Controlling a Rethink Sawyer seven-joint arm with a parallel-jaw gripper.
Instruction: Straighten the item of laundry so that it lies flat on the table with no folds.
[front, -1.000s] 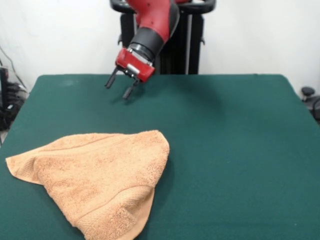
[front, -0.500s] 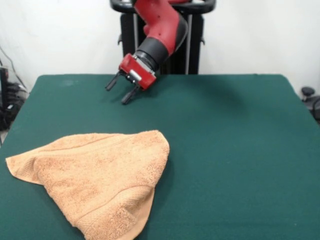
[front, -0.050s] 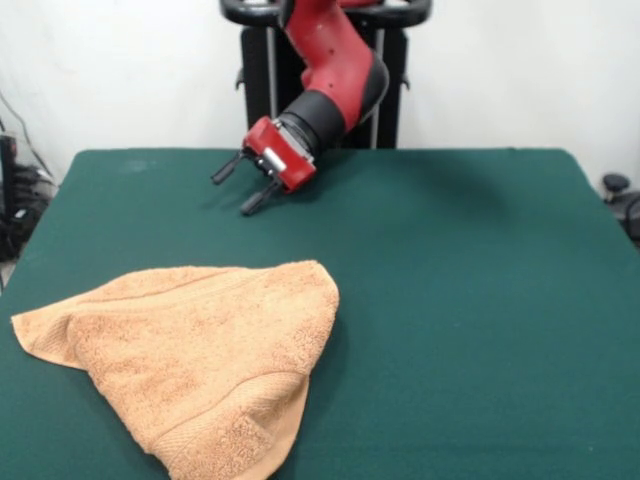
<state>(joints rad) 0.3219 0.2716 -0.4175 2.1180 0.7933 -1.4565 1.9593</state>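
Observation:
The item of laundry (front, -0.050s: 195, 355), a light orange-tan terry towel, lies folded over on the near left part of the dark green table (front, -0.050s: 470, 300). Its top layer comes to a rounded peak near the middle, and a ribbed band shows on the lower fold at the front edge. My gripper (front, -0.050s: 232, 192) hangs above the far side of the table, tilted to the left, well beyond the towel and apart from it. It is open, with nothing between its two black fingers (front, -0.050s: 225, 173).
The table's left edge runs close to the towel's left corner, and the towel's lower end reaches the picture's bottom. A black stand (front, -0.050s: 385, 90) rises behind the table. Cables and dark equipment sit off the left edge (front, -0.050s: 15, 195).
The arm has tilted further left, its fingers pointing more sideways than one second ago. The towel has not moved.

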